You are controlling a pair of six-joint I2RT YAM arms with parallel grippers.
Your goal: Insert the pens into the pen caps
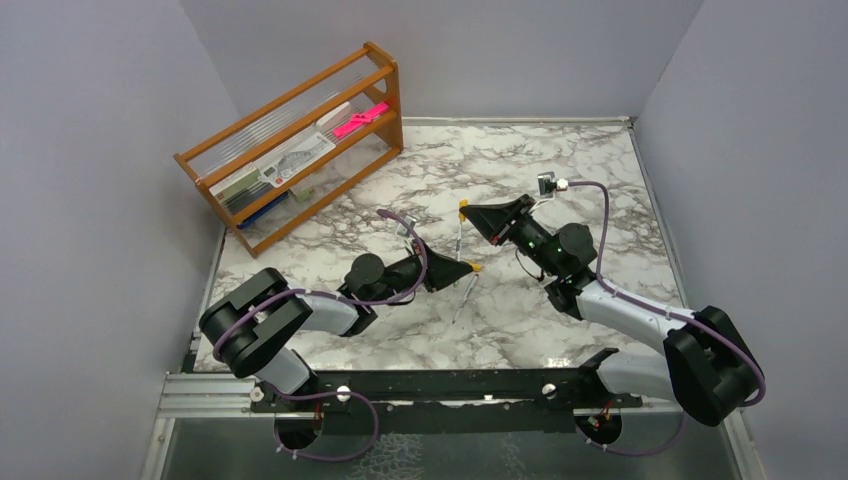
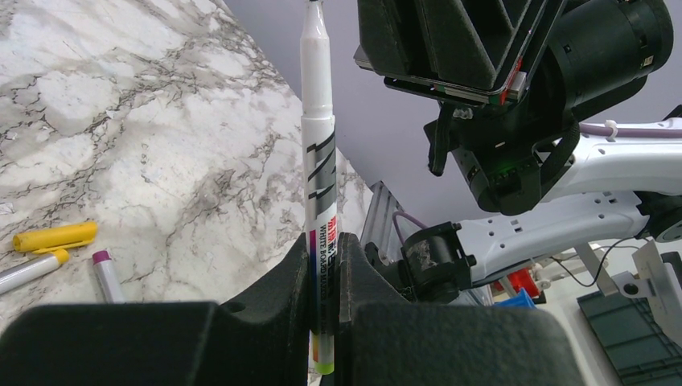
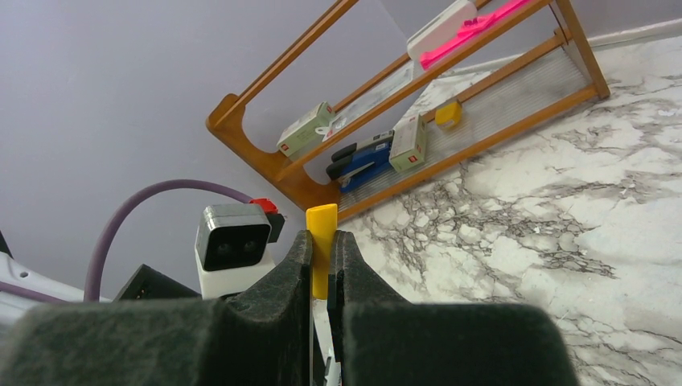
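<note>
Your left tool [image 2: 323,301] is clenched low on a white pen [image 2: 318,161], whose tip runs off the top of the wrist view. Your right tool [image 3: 322,269] pinches a yellow cap [image 3: 322,233] at the pen's far end; you cannot tell whether tip meets cap. A loose cap [image 2: 55,236] and a purple-ended pen [image 2: 104,277] lie on the bench [image 1: 560,160] beside the left tool, the pen half hidden. The rack [image 1: 300,140] stands well apart, at the back left.
</note>
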